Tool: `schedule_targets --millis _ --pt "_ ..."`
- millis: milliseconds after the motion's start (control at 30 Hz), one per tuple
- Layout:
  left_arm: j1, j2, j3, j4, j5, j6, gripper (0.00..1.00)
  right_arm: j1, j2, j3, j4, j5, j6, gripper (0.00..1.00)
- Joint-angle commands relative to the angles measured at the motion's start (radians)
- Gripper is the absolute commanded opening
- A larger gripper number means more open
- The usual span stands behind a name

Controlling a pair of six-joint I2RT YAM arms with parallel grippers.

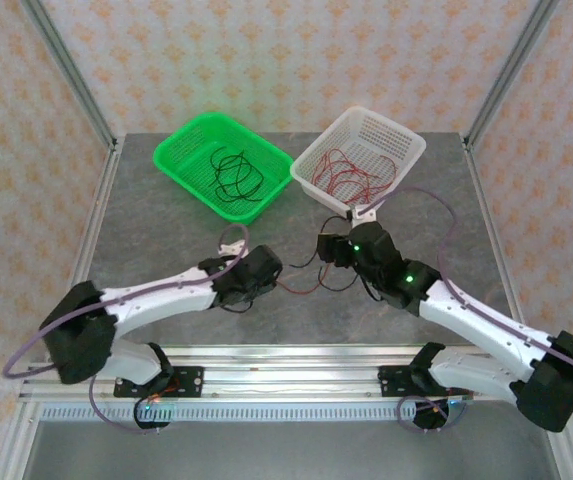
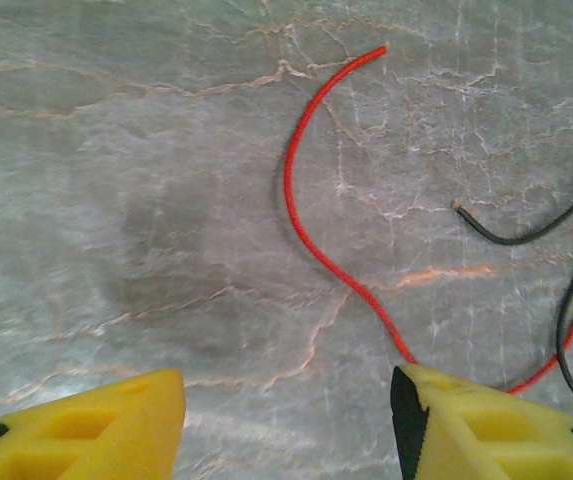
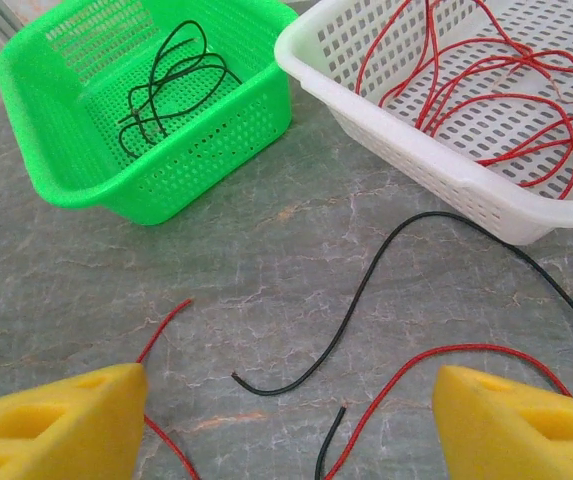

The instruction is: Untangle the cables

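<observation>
**A:** Progress so far, how does it look?

**B:** More than half done, I'd judge. On the left, at eleven o'clock on the tabletop (image 2: 116, 150), the green basket (image 3: 216, 160) holds a bundle of black wires (image 3: 171, 95). At one o'clock the white basket (image 3: 406, 150) holds red wires (image 3: 486, 100). Each colour has its own basket.

**A:** What's left?

**B:** A small tangle near the middle of the tabletop, between the two arms. A loose red wire (image 2: 291, 190) and a loose black wire (image 3: 366, 290) lie there. More red and black stretches cross nearby; they may be the same two wires or others.

**A:** Counts?

**B:** Two baskets and two tools. The loops in the baskets overlap, so I can't count single wires. Loose on the tabletop: at least one red and at least one black.

**A:** And the tools?

**B:** The left tool (image 2: 288, 385) hangs low over the tabletop, jaws apart, nothing between them. The loose red wire runs from beside its right finger toward twelve o'clock. The right tool (image 3: 291, 385) stands wide and empty, with loose ends lying below the gap.
</observation>
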Motion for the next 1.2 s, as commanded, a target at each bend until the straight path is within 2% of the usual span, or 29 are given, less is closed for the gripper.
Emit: schedule_targets --millis 0,233,367,667,967,1167 --pt "-0.007 0.117 0.098 0.031 -0.016 0.005 0.57 -0.008 -0.066 -0.023 -0.038 0.017 -0.002 0.75" --pt "-0.001 0.36 0.251 -0.033 -0.033 0.032 0.56 -0.009 -0.161 -0.047 -0.095 0.05 0.017 0.75" --pt "0.0 0.435 0.301 -0.073 -0.015 0.04 0.56 -0.009 -0.206 -0.049 -0.138 0.078 0.023 0.75" --pt "-0.002 0.476 0.345 -0.131 0.007 0.049 0.54 -0.009 -0.268 -0.059 -0.16 0.099 0.031 0.75" --pt "-0.032 0.391 0.404 -0.297 -0.032 0.044 0.53 -0.009 -0.269 -0.066 -0.149 0.089 0.023 0.75" --pt "-0.052 0.404 0.444 -0.357 -0.016 0.053 0.54 -0.009 -0.286 -0.068 -0.146 0.081 0.022 0.75"
